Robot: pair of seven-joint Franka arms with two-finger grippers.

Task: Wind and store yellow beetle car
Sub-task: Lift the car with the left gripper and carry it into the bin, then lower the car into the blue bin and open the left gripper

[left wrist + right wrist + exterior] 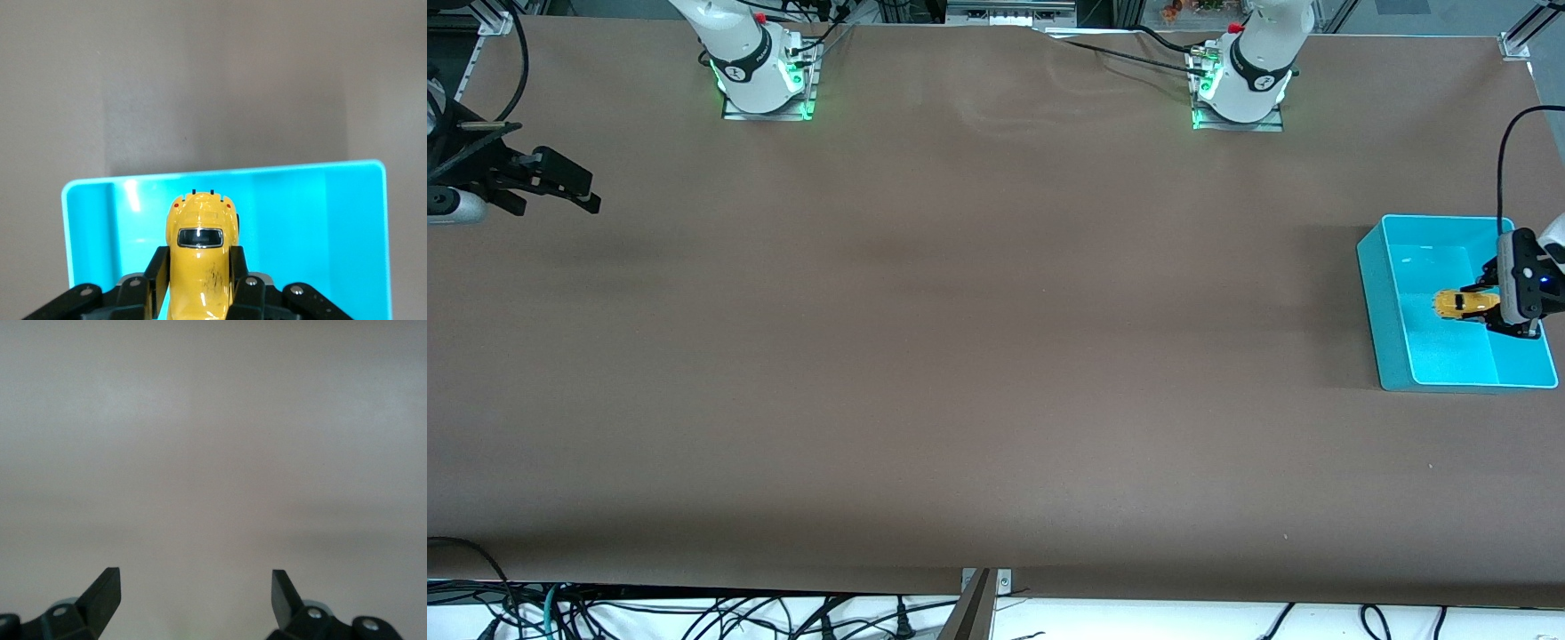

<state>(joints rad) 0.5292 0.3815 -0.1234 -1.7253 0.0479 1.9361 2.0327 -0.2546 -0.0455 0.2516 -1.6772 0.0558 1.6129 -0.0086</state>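
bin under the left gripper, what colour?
Cyan plastic bin, glossy, plain; clearest in the left wrist view.

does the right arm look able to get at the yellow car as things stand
Probably not. The yellow car is clamped in the left gripper over the cyan bin at the left arm's end of the table, while the right gripper waits open over bare table at the right arm's end.

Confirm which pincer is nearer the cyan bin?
Left. The left pincer is over the cyan bin, shut on the yellow beetle car. The right pincer waits open at the right arm's end of the table.
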